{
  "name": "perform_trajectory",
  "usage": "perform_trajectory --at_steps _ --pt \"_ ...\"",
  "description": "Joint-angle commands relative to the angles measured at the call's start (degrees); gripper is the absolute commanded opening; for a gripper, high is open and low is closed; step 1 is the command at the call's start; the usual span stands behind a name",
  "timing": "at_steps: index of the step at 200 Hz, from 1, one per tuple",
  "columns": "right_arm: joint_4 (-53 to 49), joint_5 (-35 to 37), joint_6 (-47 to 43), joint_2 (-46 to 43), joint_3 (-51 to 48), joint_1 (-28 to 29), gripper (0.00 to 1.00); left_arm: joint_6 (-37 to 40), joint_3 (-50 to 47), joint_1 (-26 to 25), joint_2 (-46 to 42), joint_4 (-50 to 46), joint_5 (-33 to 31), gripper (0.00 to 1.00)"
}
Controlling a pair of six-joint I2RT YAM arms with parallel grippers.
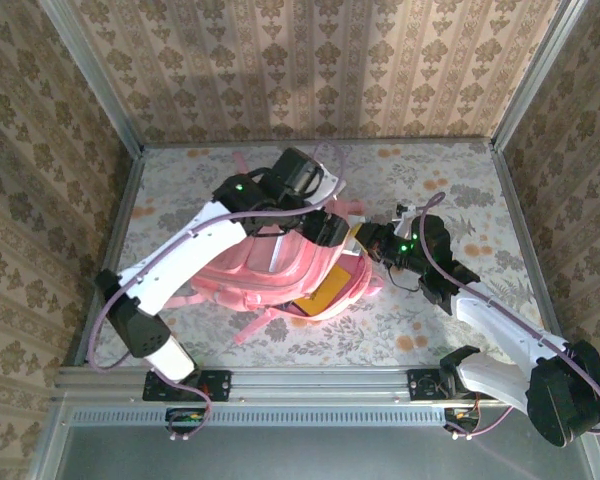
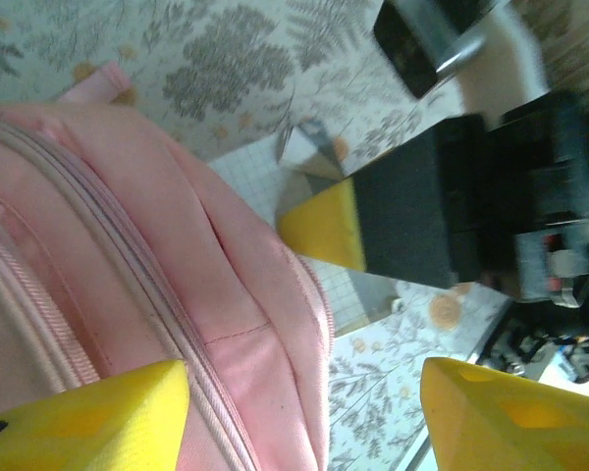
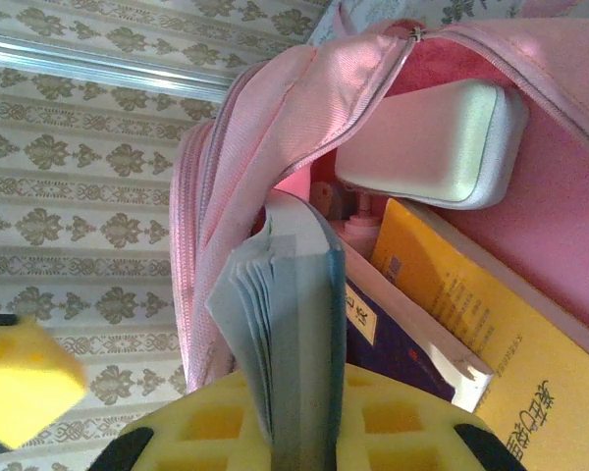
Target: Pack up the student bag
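The student bag [image 1: 270,270], a large pink backpack, lies in the middle of the table with its mouth facing right. My right gripper [image 1: 368,240] is shut on a thin blue-grey book [image 3: 299,324], whose far end sits in the bag's opening [image 3: 275,128]. Inside lie a white case [image 3: 432,142], a yellow book [image 3: 491,334] and a dark purple book [image 3: 388,339]. My left gripper [image 2: 304,417] hangs open over the bag's upper rim [image 2: 245,304]. The fabric lies between its yellow fingertips [image 2: 108,417] with nothing gripped.
The yellow book [image 1: 325,295] lies inside the bag at the near side. Pink straps [image 1: 250,325] trail toward the front rail. Patterned walls close the table on three sides. Both grippers are close together at the bag's mouth, the right one [image 2: 442,206] just beyond my left fingers.
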Motion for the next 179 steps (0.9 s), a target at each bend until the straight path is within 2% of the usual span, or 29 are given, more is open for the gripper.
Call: perform_trajectory --at_steps 1,33,70,133,179 --pt "7.2 -1.5 1.4 -2.0 3.9 1.0 0.0 1.1 0.0 -0.4 1.9 -2.6 -5.4 0.65" --pt "7.1 -1.5 1.7 -2.4 4.1 1.1 0.0 1.8 -0.9 -1.1 3.6 -1.8 -9.2 0.68" --pt "7.7 -1.8 1.9 -2.2 4.2 1.4 0.0 1.8 0.1 -2.1 5.4 -1.4 -8.9 0.68" --pt "8.0 -1.9 2.2 -2.3 3.8 1.6 0.0 1.9 1.5 -3.2 6.3 -2.4 -8.5 0.78" --pt "8.0 -2.4 2.6 -2.5 4.6 2.3 0.0 2.5 0.3 -3.1 7.6 -2.2 -12.2 0.71"
